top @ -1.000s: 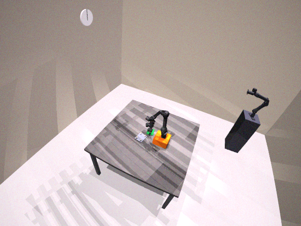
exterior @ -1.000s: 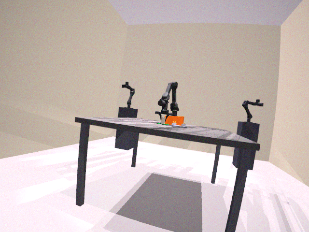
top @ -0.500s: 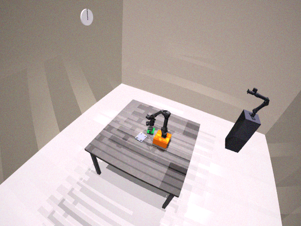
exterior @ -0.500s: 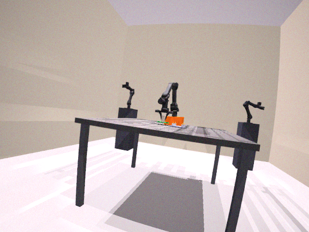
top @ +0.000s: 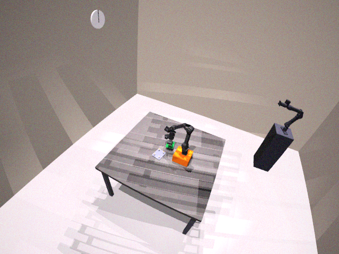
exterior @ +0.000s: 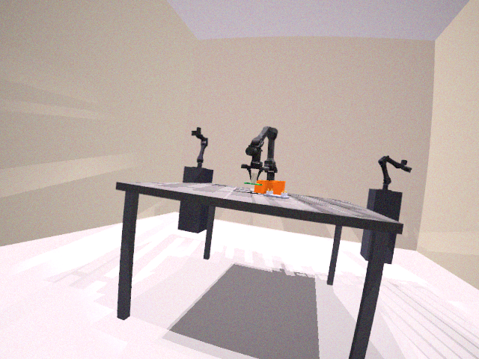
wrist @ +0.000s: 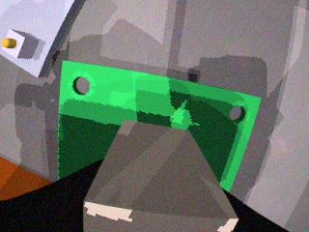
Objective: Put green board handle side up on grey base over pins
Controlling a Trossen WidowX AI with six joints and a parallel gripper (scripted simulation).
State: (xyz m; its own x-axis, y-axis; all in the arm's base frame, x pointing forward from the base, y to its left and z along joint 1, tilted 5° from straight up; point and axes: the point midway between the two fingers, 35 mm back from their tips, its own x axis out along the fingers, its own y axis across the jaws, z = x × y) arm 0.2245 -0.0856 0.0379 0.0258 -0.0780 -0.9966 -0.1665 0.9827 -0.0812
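Beige walls and a pale floor are seen around a grey-patterned table (top: pixel 175 188) (exterior: pixel 185 199), where a green board (top: pixel 170 145) (exterior: pixel 248 183) (wrist: pixel 118 99) is held above the surface by its pale handle (exterior: pixel 254 177) (wrist: pixel 154 169), clasped between the partly parted fingers of a black gripper (top: pixel 170 141) (exterior: pixel 254 178). Just beside the raised board, a pale grey base (top: pixel 158 154) (exterior: pixel 276 196) (wrist: pixel 36 29) topped with gold pins is left uncovered, near an orange block (top: pixel 181 157) (exterior: pixel 276 187) (wrist: pixel 19 181) by which the arm (top: pixel 187 136) (exterior: pixel 271 148) is supported.
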